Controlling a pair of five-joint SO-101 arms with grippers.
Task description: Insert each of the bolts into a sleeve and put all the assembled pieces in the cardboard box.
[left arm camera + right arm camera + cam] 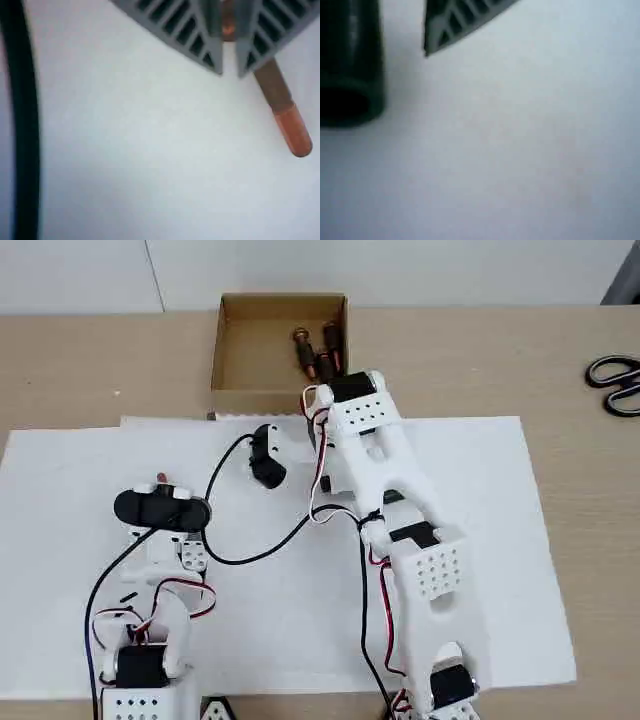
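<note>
Status: partly complete. The cardboard box sits at the upper centre of the high view on the counter. Assembled pieces, at least two by the look of it, lie against its right wall with their copper heads toward the top of the frame. One bolt-and-sleeve pair is judged outstanding. The left pincer holds nothing: its fingers are slightly apart above a copper bolt on the paper, which passes behind the right-hand finger. The bolt's long axis runs at a slant to the fingers, not in line with them. Its rounded end points away from the pincer, over the white paper. In the high view the left arm puts this pincer at the left centre of the frame, well apart from the box. A dark sleeve stands just beside the right pincer. Its long axis runs roughly along the pincer's own line, and its open mouth faces away from the wrist. Whether the right pincer is apart, together or clamped on the sleeve cannot be told. The right arm lies up the centre of the frame, its wrist just below the box's lower right corner. Remaining, as judged: grip the bolt, align it with the sleeve mouth, insert it, then place the piece in the box.
</note>
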